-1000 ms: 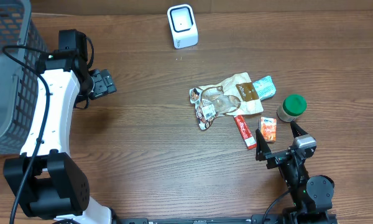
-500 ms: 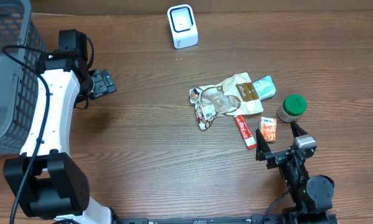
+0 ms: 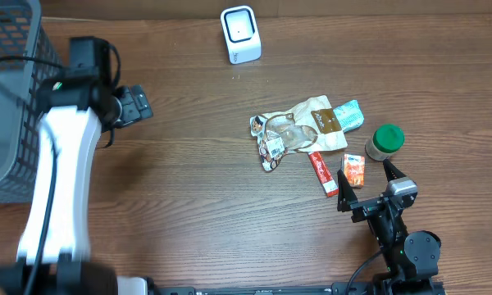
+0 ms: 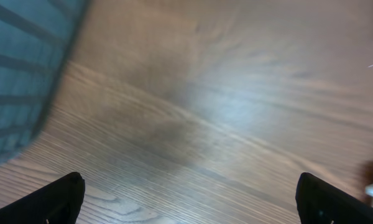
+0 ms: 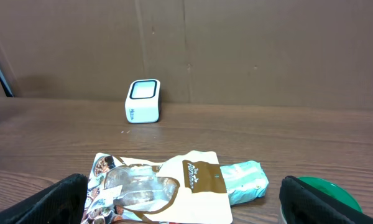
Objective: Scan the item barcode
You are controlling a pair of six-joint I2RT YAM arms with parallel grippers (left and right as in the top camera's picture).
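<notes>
Overhead, the left gripper (image 3: 138, 105) hangs spread wide near the grey basket (image 3: 8, 98), the right gripper (image 3: 364, 169) equally spread beside the heaped grocery items (image 3: 307, 131), well apart from the white scanner (image 3: 240, 34).

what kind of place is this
Probably a mock shop checkout: a white barcode scanner stands on the wooden table, a mesh basket sits at its edge, and packaged groceries lie loose.

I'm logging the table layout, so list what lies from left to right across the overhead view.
Grey mesh basket → black left gripper → white box-shaped scanner → crumpled clear-and-brown snack pouch → small orange carton → green-lidded jar.
</notes>
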